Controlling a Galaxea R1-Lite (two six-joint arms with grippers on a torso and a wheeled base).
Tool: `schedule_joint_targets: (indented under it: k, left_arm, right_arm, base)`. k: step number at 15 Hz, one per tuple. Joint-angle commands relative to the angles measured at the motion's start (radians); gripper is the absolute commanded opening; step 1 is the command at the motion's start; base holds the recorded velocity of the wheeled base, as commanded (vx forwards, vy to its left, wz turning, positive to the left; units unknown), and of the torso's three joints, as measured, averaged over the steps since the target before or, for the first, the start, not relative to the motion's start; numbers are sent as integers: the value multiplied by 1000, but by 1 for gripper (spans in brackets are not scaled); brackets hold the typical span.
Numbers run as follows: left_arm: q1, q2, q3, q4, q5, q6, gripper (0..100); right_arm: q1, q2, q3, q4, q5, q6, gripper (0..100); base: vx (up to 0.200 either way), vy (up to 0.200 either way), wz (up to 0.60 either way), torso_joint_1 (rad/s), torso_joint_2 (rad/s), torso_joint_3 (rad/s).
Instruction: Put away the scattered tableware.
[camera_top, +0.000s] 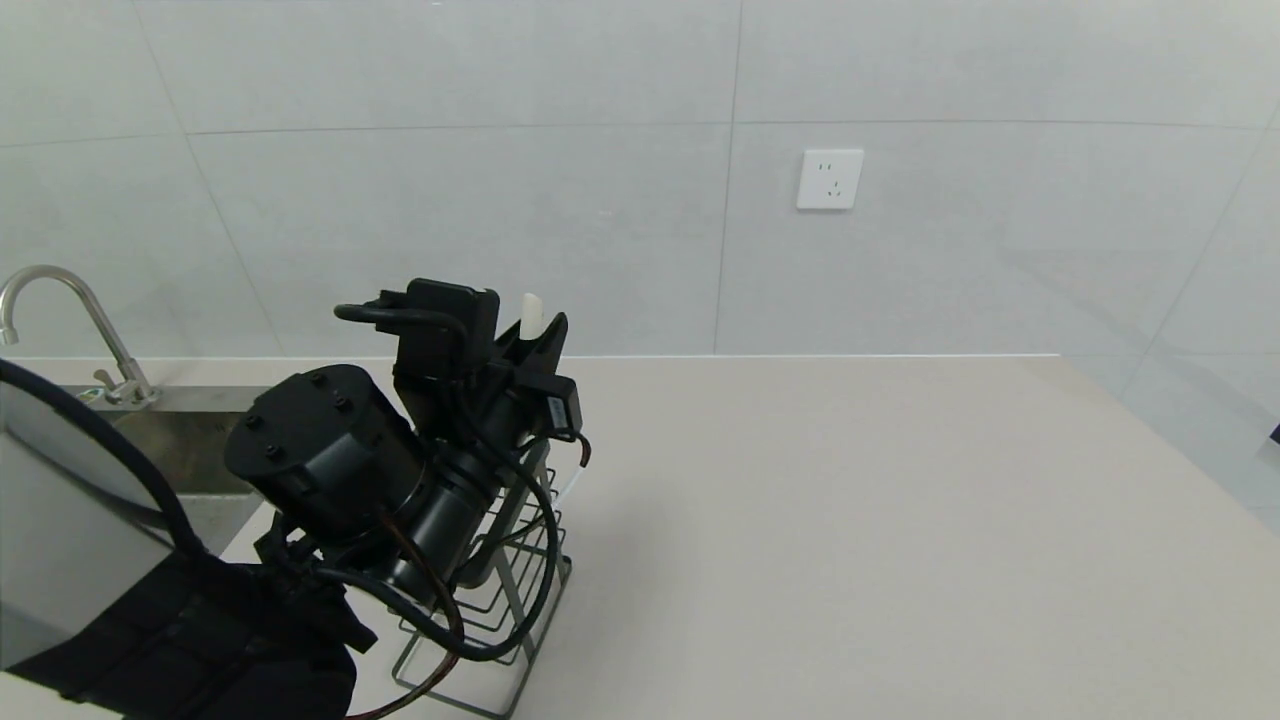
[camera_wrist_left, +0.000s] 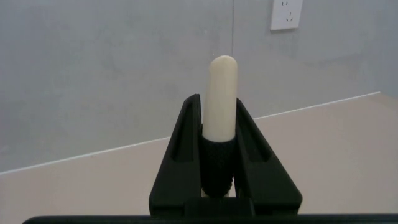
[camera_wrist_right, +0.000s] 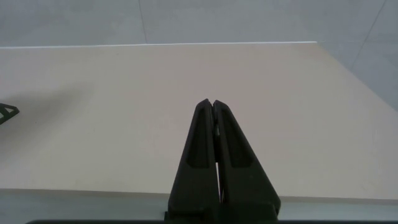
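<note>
Cream utensil handle (camera_wrist_left: 222, 93), rounded end up, clamped between my left jaws. The end pokes out past the jaw tips, and the lower part is hidden in the grip, so I can't tell what kind of utensil it is. In the head view the handle (camera_top: 532, 312) is up in the air against the tiled wall, above the wire rack (camera_top: 520, 600), not touching it. The rack is metal wire on a flat base, standing on the tabletop (camera_top: 850, 520) just beside the sink (camera_top: 190, 450). My left arm covers most of it, so I can't tell what's inside. The faucet (camera_top: 70, 310) is a curved metal spout at the back of the sink, by the wall. My right jaws are pressed together with nothing between them, hanging over bare beige tabletop (camera_wrist_right: 93, 124), well apart from the rack. A white wall socket (camera_top: 830, 178) sits on the tiles above the tabletop's back edge, up and to the right of the handle in the left wrist view (camera_wrist_left: 286, 14). Any marks on it are too small to read.
</note>
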Motion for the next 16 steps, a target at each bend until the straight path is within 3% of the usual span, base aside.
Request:
schedule_joint_targets:
  k: [1,3,4,8,13,16]
  left_arm:
    - [-2,12,-2,-1,0,0,0]
    - [0,6,-7,-1,0,0,0]
    - [4,3,-7,-1,0,0,100]
    - [30,-1,-20,-1,-3,1,100]
    - [35,-74,-114,-1,-11,8,100]
    - [35,-160,-94,-1,-135,12,100]
  right_arm:
    - [0,-1,0,1,1,0,0]
    - [0,-1,0,1,1,0,0]
    - [0,-1,0,-1,1,0,0]
    - [0,-1,0,-1,1,0,0]
    - [0,-1,0,1,1,0,0]
    - [0,-1,0,-1,-1,0,0]
  base:
    - [0,0,0,0,0,0]
    - [0,0,0,0,0,0]
    - [0,0,0,0,0,0]
    - [0,0,0,0,0,0]
    - [0,0,0,0,0,0]
    - [0,0,0,0,0,0]
